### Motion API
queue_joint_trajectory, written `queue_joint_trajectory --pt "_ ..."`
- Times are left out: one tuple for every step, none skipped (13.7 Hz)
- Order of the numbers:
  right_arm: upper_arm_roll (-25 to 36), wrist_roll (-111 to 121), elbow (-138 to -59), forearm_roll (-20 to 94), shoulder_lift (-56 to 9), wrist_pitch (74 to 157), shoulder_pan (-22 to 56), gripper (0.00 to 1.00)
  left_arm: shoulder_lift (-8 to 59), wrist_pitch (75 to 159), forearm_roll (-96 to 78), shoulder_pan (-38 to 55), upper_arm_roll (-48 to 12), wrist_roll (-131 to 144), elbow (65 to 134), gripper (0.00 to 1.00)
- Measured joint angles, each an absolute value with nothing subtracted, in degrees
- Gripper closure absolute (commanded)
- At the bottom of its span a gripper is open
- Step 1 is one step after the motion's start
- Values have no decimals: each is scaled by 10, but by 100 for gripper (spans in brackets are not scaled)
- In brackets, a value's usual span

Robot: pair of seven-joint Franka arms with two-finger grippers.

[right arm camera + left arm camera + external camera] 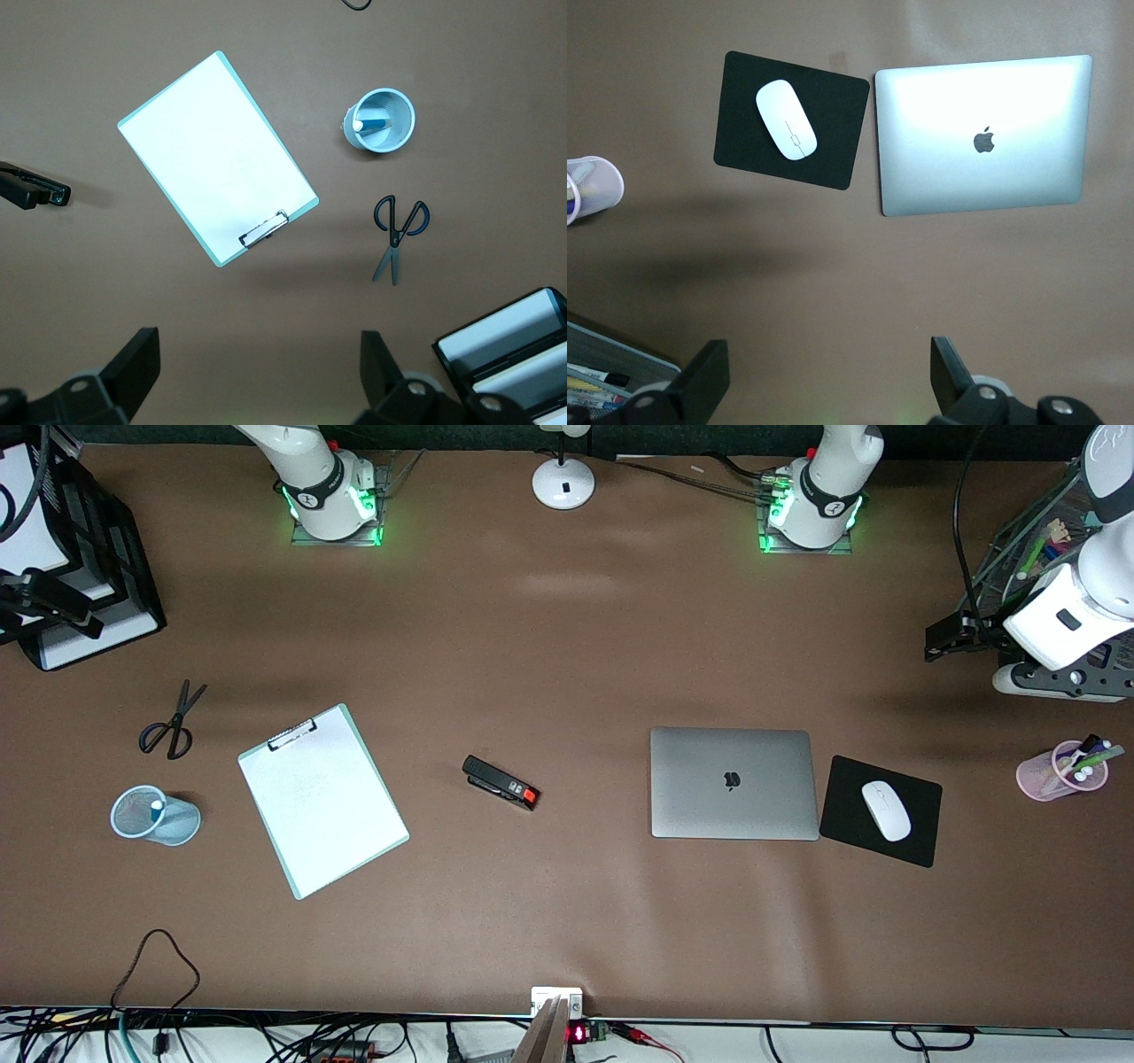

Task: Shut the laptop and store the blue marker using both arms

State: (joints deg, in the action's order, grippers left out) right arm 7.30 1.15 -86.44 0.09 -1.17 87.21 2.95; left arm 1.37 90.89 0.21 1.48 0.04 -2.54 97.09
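Observation:
The silver-grey laptop [733,783] [983,133] lies shut on the table, lid and apple logo facing up. The blue marker [373,124] stands white end up in a light-blue mesh cup [155,816] near the right arm's end of the table. My left gripper [830,363] hangs open and holds nothing. It is over bare table near the left arm's end, apart from the laptop. My right gripper [259,354] is also open with nothing in it. It hangs over bare table beside a black tray, apart from the cup.
A clipboard [321,802] and a black stapler [500,783] lie between cup and laptop, and scissors lie near the cup. A black mouse pad [921,828] with a white mouse [886,810] lies beside the laptop. A pink cup of pens [1059,772], a wire rack [1028,540] and a black file tray [97,576] stand at the ends.

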Motion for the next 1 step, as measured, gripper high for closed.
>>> queue_joint_trajectory --pt "73 12 -864 1 -12 872 30 0 14 909 2 15 0 -25 971 0"
